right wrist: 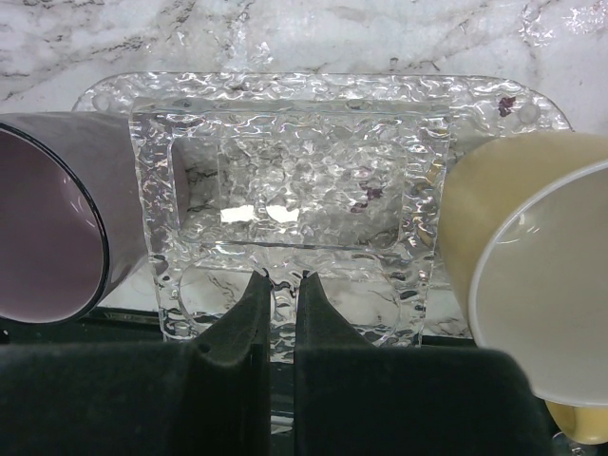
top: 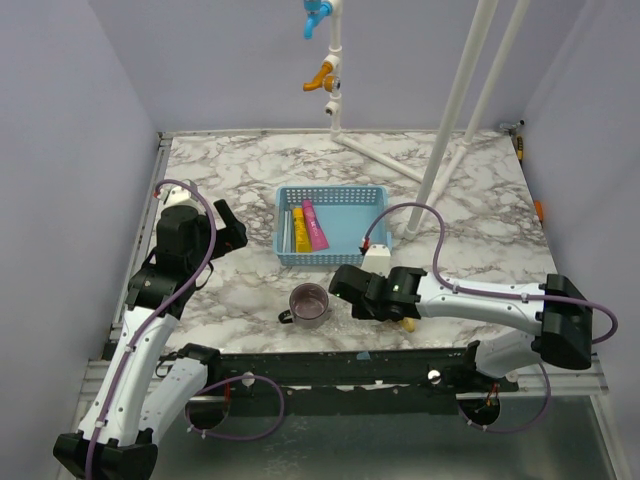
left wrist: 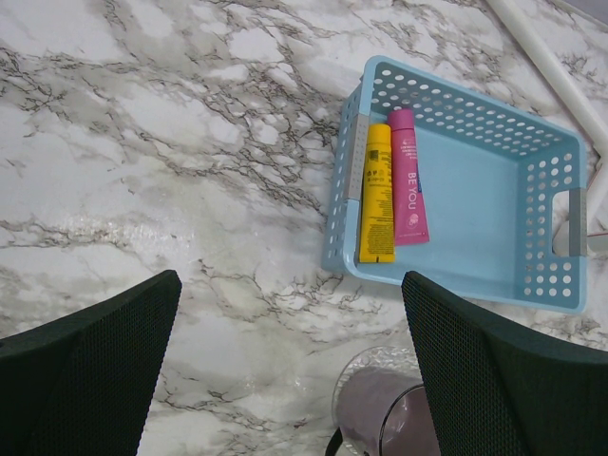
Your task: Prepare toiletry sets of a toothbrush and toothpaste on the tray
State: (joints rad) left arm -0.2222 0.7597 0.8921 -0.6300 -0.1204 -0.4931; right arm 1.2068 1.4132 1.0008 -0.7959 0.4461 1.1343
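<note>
- The left pincer [left wrist: 292,280] hangs wide open above the marble tabletop [left wrist: 142,142], its two dark fingers spread apart and holding nothing.
- Just ahead of it sits a light-blue mesh basket [left wrist: 475,209].
- Two toothpaste tubes lie side by side and touching in the basket, against one of its short walls. The yellow tube [left wrist: 377,195] is nearer that wall and the magenta-pink tube [left wrist: 408,180] is on its inner side.
- The right arm reaches across the near part of the tabletop, low to the surface.
- The right pincer [right wrist: 282,280] is closed down to a thin slit. From its wrist camera it looks pinched on the near rim of a smaller clear holder above the tray [right wrist: 313,90], with dimpled clear plastic showing in the gap between the fingers.
- The tray is clear and pebbled and lies flat on the marble, with the smaller holder over its middle.
- A purple mug [right wrist: 47,218] stands on one end of the tray, and a pale yellow mug [right wrist: 532,247] on the other.
- From overhead, the purple mug stands between the basket and the near edge of the tabletop, and the yellow mug is mostly hidden under the right arm.
</note>
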